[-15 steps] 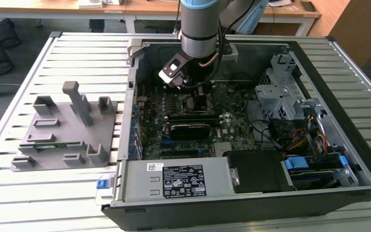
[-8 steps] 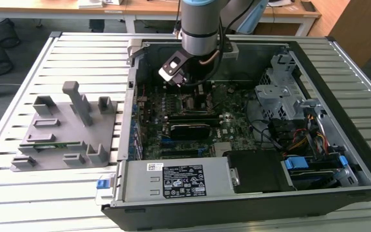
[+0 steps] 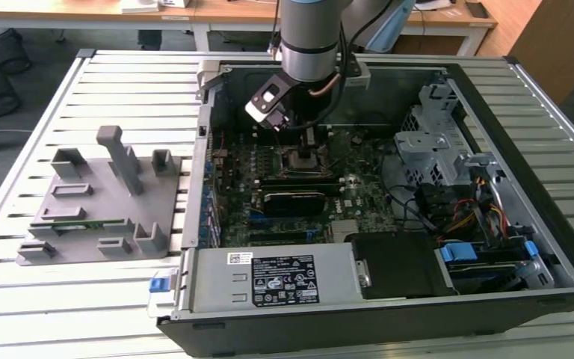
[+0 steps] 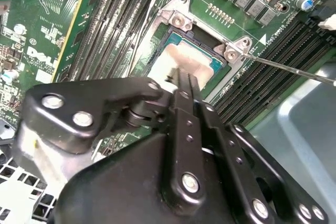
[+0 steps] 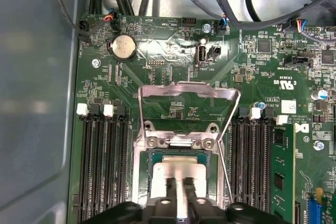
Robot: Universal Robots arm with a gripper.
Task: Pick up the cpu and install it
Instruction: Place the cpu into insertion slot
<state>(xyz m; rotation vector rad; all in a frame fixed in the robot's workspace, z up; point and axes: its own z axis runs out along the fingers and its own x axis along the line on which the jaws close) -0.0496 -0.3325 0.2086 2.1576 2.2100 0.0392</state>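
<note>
Case (image 3: 367,329): open-topped on the counter (image 3: 117,82), surrounding the socket (image 5: 181,141).
Motherboard (image 5: 173,72): carries the socket; 2 memory-slot banks (image 5: 102,171) flank it.
Socket: retaining frame (image 5: 184,88) swung open from it.
Claw (image 5: 181,179): pressed nearly together, tips on the cpu (image 5: 157,182) over the socket, pinching nothing.
Cpu: lies inside the socket.
Care: likely keep it flat, square, lightly pressed.

Silver-grey cylindrical arm (image 3: 309,46), black cable (image 3: 365,30), black linked-bar hand (image 4: 185,83) studded with silver screws (image 4: 190,182)

Black hand (image 4: 182,76) over the silvery cpu (image 4: 170,60) — inside its metal-framed socket (image 4: 180,18), green motherboard (image 4: 31,40) around
</note>
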